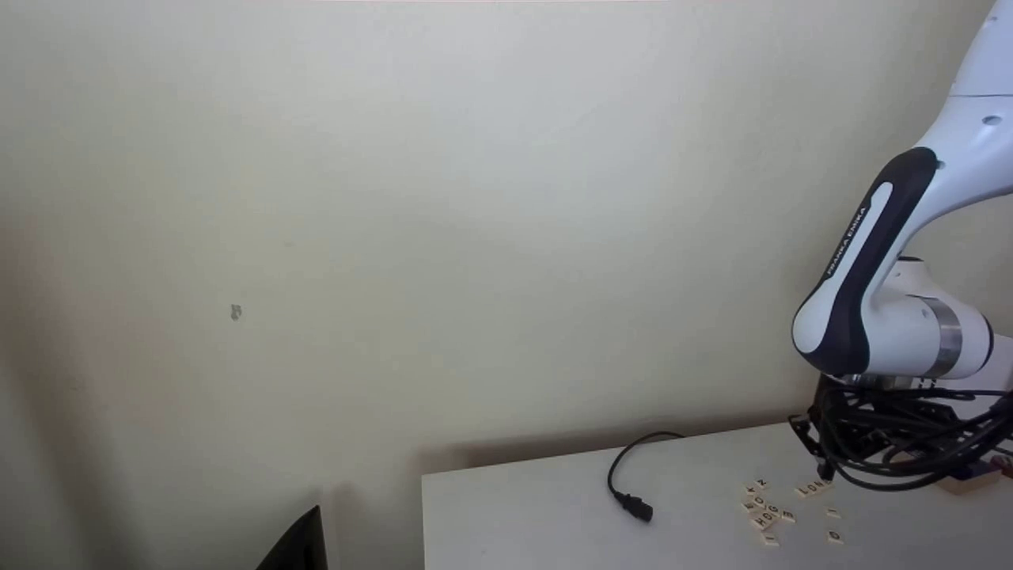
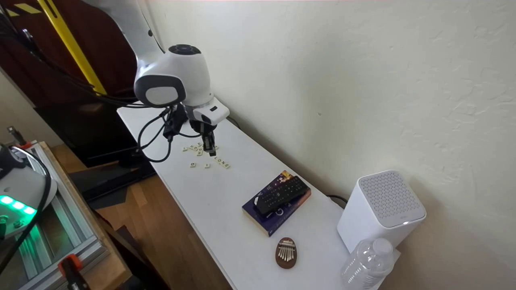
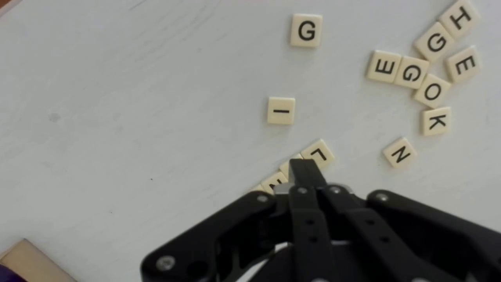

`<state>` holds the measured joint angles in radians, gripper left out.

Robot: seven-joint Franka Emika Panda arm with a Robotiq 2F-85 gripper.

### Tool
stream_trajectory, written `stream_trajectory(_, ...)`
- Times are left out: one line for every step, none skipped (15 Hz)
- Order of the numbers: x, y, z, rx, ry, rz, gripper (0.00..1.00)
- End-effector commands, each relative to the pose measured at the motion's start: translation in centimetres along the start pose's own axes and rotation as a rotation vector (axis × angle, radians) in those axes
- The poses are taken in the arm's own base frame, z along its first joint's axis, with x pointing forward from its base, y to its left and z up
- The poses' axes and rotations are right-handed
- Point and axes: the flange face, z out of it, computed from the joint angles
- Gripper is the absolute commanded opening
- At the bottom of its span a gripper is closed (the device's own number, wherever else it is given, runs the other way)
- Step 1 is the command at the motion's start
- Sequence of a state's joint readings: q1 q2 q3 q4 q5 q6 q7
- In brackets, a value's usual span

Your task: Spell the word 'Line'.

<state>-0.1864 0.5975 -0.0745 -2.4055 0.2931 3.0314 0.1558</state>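
Row of tiles (image 2: 221, 162): on the white table (image 2: 217, 201), reads L-O-N-E in an exterior view; my read: only the O tile (image 2: 219, 160) is wrong for 'Line'
I tile (image 3: 281, 111): loose, near the row, bare table all round, letter at an angle to the row; likely the one to swap in
Tile feel: probably light, stiff, hard to break, smooth enough to skid or spin at a nudge
Hold on I: two opposite side edges, low by the tabletop, since it looks thin; expect a small turn to line it up
Hold on O: L tile (image 3: 318, 154) and N tile (image 3: 274, 181) sit right against it, so pinch across the row, else the neighbours may drag along
Gripper (image 3: 307, 172): fingers pressed together, nothing seen between them, hiding part of the row in the wrist view; touching or hovering, cannot tell; must spread before any pinch
G tile (image 3: 306, 30): alone, past the I
Bunch of tiles (image 3: 417, 72): off to one side, spare N tile (image 3: 400, 152) near it
Book (image 2: 278, 216): remote (image 2: 281, 195) lying on it, well apart from the row
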Motion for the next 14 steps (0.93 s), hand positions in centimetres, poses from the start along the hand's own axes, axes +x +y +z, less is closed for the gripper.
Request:
stream_trajectory(0.7, -0.2, 1.2, 0.006, -0.003, -0.072, 0.00)
stream_trajectory(0.8, -0.2, 1.5, 0.003, -0.008, -0.089, 0.00)
stream_trajectory(1.0, -0.1, 1.7, 0.001, -0.009, -0.100, 0.00)
stream_trajectory(1.1, 0.0, 1.9, -0.004, -0.011, -0.116, 0.00)
stream_trajectory(1.2, 0.0, 2.1, -0.005, -0.015, -0.130, 0.00)
stream_trajectory(1.2, 0.1, 2.2, -0.008, -0.016, -0.147, 0.00)
stream_trajectory(1.3, 0.2, 2.4, -0.011, -0.017, -0.158, 0.00)
stream_trajectory(1.3, 0.3, 2.5, -0.011, -0.019, -0.170, 0.00)
stream_trajectory(1.3, 0.3, 2.7, -0.009, -0.022, -0.181, 0.00)
stream_trajectory(1.3, 0.2, 2.9, -0.003, -0.023, -0.194, 0.00)
stream_trajectory(1.2, 0.3, 3.1, -0.007, -0.023, -0.204, 0.00)
stream_trajectory(1.3, 0.3, 3.2, -0.007, -0.027, -0.213, 0.00)
stream_trajectory(1.3, 0.3, 3.4, -0.005, -0.029, -0.219, 0.00)
stream_trajectory(1.3, 0.3, 3.4, -0.004, -0.029, -0.224, 0.00)
